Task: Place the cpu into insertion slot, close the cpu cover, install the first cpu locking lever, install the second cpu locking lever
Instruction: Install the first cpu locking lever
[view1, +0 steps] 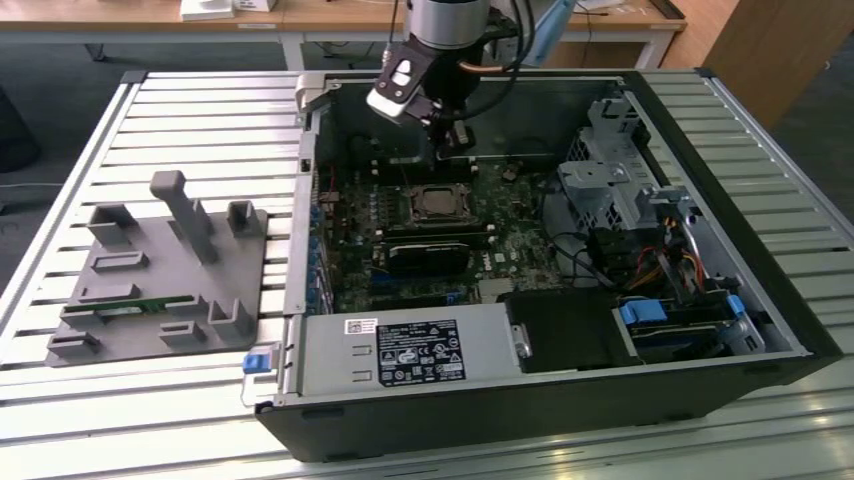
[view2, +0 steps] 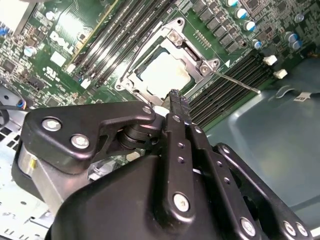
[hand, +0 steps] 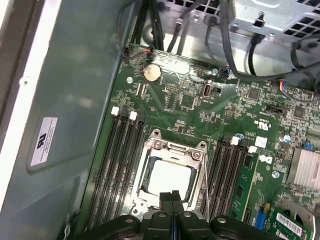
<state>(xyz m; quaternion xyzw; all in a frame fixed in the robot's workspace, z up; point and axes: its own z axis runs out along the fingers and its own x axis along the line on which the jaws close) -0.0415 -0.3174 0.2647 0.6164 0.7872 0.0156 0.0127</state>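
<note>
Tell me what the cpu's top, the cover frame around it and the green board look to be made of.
The cpu: metal top by the look, matte pale silver-grey, flat and even. The cpu cover: probably stamped steel, brighter, with glints along its edges and screw heads on it. The circuit board: green laminate, likely fibreglass, carrying fine traces and soldered parts.

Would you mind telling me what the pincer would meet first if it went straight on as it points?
Probably the edge of the thin silvery square metal cover frame around the silvery-grey square chip, just ahead of the shut pincer; depth is unclear.
</note>
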